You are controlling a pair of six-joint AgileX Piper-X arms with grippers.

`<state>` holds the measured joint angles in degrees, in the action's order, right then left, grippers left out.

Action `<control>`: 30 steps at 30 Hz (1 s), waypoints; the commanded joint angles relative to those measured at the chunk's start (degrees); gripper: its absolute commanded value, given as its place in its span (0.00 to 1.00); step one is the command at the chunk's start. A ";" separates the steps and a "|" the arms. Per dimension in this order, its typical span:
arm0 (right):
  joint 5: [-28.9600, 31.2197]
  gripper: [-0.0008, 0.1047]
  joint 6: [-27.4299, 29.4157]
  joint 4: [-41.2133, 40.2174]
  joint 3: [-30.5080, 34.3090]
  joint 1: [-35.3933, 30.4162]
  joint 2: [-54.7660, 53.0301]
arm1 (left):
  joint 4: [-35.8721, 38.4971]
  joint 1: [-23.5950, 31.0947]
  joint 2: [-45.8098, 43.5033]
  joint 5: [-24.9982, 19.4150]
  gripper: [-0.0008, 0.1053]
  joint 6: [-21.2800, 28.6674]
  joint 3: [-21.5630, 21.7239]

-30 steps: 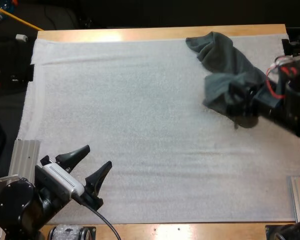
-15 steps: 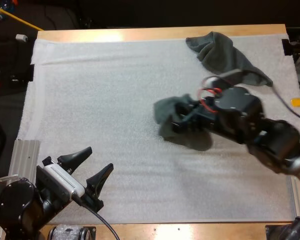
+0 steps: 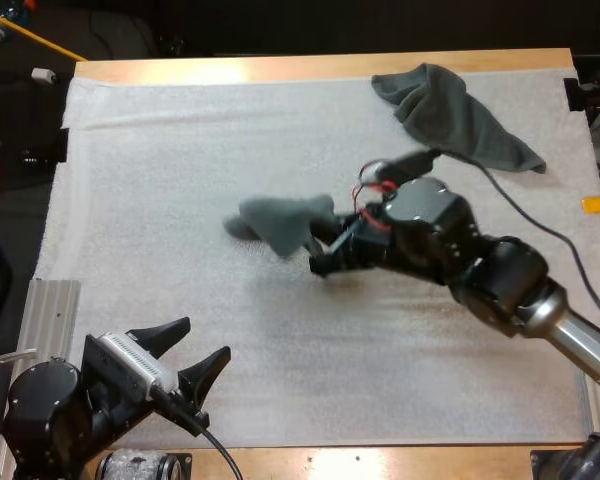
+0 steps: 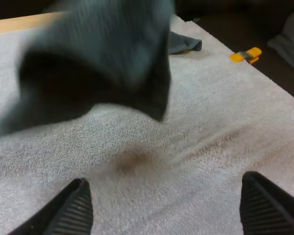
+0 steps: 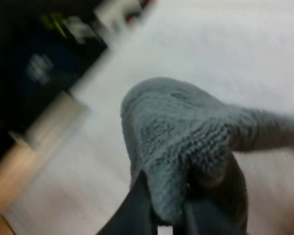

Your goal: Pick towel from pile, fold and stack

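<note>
A grey-green towel [image 3: 280,222] hangs bunched over the middle of the white mat [image 3: 180,150], and my right gripper [image 3: 325,245] is shut on its right end. In the right wrist view the same towel [image 5: 186,137] bulges between my fingers [image 5: 139,208], which press on it from both sides. A second crumpled towel [image 3: 450,115] lies at the mat's far right. My left gripper [image 3: 195,350] stands open at the near left of the mat, nothing between its fingers [image 4: 71,210]. The held towel [image 4: 98,63] swings ahead of it in the left wrist view.
A metal rail [image 3: 48,315] lies along the mat's left edge. A yellow clip [image 4: 246,55] sits at the mat's right edge, beyond the towel. The wooden table edge [image 3: 310,68] runs along the far side.
My right arm has pulled one towel off the far-right pile and swept it left to the mat's middle. The other towel stayed behind. My left gripper has hardly shifted.
</note>
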<state>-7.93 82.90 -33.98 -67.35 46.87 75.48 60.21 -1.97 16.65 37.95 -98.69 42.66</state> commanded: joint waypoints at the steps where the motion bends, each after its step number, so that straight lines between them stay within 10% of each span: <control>1: 0.10 0.01 1.80 -4.07 1.96 0.06 1.23 | 0.11 -0.27 0.05 0.38 0.59 -0.32 0.22; 23: 37.48 0.06 3.08 -23.86 9.88 0.06 2.69 | 2.77 -0.27 0.05 0.38 0.59 -0.32 0.22; 30: 37.48 0.74 3.08 -26.98 9.73 0.06 0.93 | 2.77 -0.27 0.05 0.38 0.59 -0.32 0.22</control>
<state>28.42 85.67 -60.14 -57.26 46.87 77.41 62.90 -1.97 16.65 37.95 -98.69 42.66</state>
